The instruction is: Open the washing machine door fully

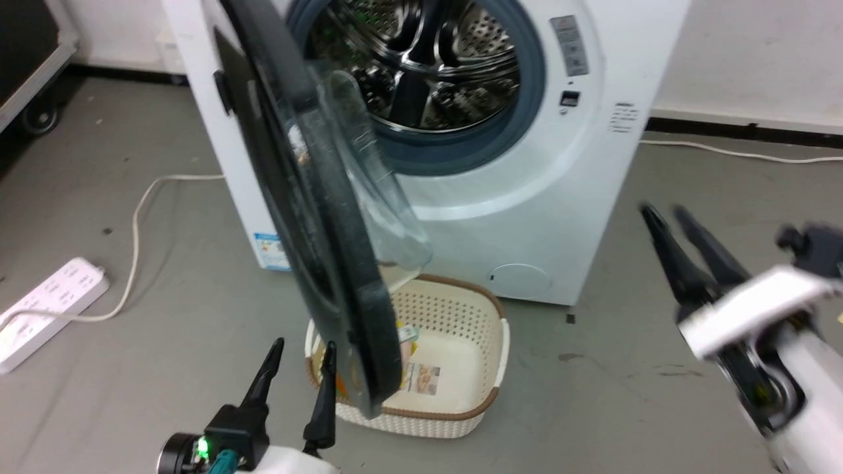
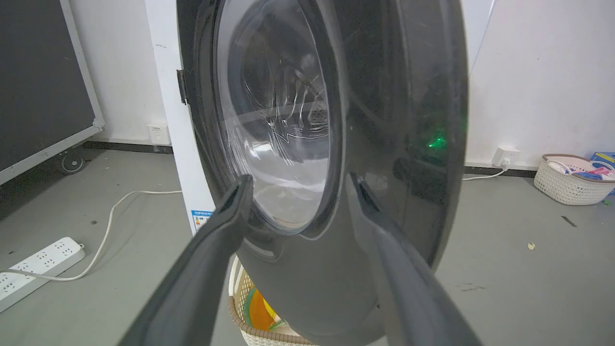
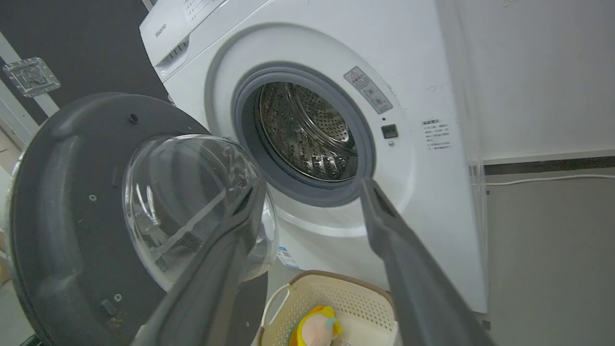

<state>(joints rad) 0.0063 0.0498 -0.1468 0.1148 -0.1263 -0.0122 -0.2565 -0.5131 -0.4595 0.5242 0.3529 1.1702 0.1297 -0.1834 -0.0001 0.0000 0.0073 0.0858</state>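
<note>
The washing machine door stands swung out from the white machine, hinged on the machine's left and seen nearly edge-on in the head view. Its clear glass bowl bulges from the dark inner face. The grey rubber ring and steel drum lie exposed. My left gripper is open, low on the door's glossy outer face; I cannot tell whether it touches. My right gripper is open and empty, off to the right, pointing at the drum opening.
A cream perforated basket holding a soft toy sits on the floor under the door's lower edge. A white power strip and its cable lie left. A second basket stands by the wall.
</note>
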